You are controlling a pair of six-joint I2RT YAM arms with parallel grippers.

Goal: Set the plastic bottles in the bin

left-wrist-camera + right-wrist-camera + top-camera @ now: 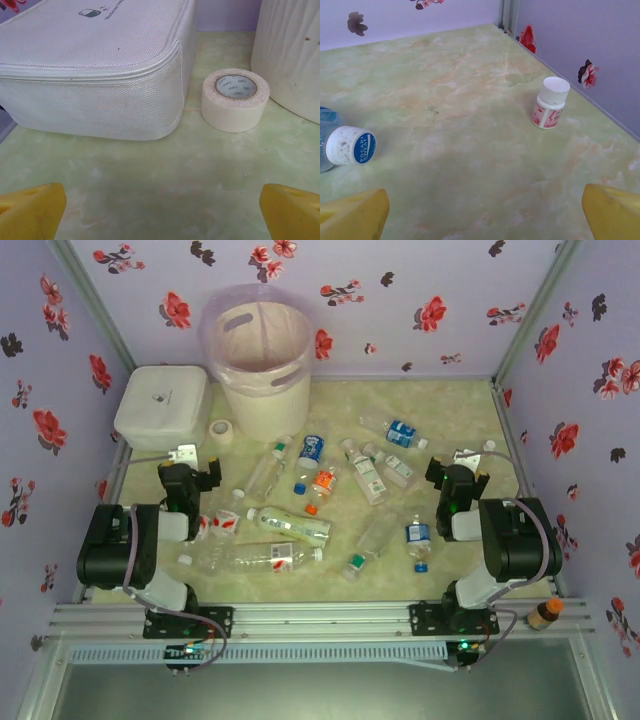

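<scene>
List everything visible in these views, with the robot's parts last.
plastic bottles: about a dozen, clear with blue, white, red or orange labels, scattered on the table between the arms
bin: one, cream-white with pink liner, far side, left of centre
box: one, white, left of the bin
tape roll: one, cream, between box and bin
small white-capped bottle: one, pink label, upright near the right wall
brown bottle: one, orange cap, on the frame by the right arm's base
table: one, green marbled
left gripper: yellow fingertips, open, facing the box
right gripper: yellow fingertips, open, empty
</scene>
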